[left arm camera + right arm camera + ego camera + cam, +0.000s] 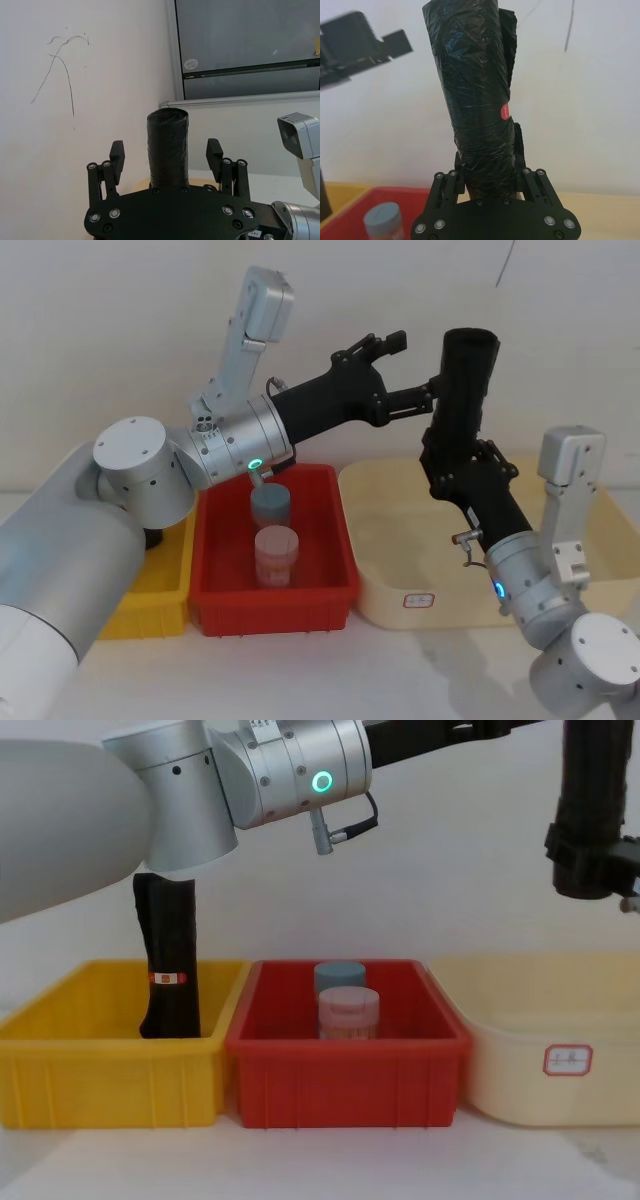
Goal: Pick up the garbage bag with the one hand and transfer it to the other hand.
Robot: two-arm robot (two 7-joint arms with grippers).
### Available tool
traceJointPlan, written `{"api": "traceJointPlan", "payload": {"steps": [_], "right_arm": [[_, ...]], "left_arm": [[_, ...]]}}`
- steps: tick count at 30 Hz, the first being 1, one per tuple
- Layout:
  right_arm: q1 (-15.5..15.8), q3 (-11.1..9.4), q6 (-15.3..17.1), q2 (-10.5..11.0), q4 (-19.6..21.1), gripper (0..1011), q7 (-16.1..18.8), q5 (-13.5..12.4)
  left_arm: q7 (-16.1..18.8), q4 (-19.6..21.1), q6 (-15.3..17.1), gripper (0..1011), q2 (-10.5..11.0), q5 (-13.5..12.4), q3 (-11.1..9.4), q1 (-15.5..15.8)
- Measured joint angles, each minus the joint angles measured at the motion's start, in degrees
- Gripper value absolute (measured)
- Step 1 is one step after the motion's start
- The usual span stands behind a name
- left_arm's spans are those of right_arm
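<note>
The garbage bag (465,380), a glossy black roll, stands upright in the air above the cream tub. My right gripper (455,455) is shut on its lower end; in the right wrist view the fingers (459,172) clamp the garbage bag (477,95), which carries a small red sticker. My left gripper (412,368) reaches in from the left at the roll's upper half. In the left wrist view its fingers (117,156) stand apart on either side of the garbage bag (168,147), without touching it. The chest view shows the garbage bag (595,780) at the top right.
A yellow bin (100,1065) on the left holds another black roll (168,970) with a red-orange band. The red bin (350,1075) in the middle holds a blue-lidded jar (270,505) and a pink jar (276,552). A cream tub (400,570) sits on the right.
</note>
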State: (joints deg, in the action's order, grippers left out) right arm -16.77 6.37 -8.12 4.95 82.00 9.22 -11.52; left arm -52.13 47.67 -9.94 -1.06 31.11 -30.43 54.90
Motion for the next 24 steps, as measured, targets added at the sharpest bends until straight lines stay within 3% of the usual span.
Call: {"api": "traceJointPlan", "payload": {"steps": [21,24], "right_arm": [[1.7,-1.8,3.2,2.0,-1.6,520,-4.0,5.7],[1.7,-2.2,3.7,2.0,-2.1,596,-5.2,6.6]], "left_arm": [[0.0,0.0,0.0,1000,0.0,0.0,0.0,0.0],[0.0,0.0,0.0,1000,0.0,0.0,0.0,0.0]]}}
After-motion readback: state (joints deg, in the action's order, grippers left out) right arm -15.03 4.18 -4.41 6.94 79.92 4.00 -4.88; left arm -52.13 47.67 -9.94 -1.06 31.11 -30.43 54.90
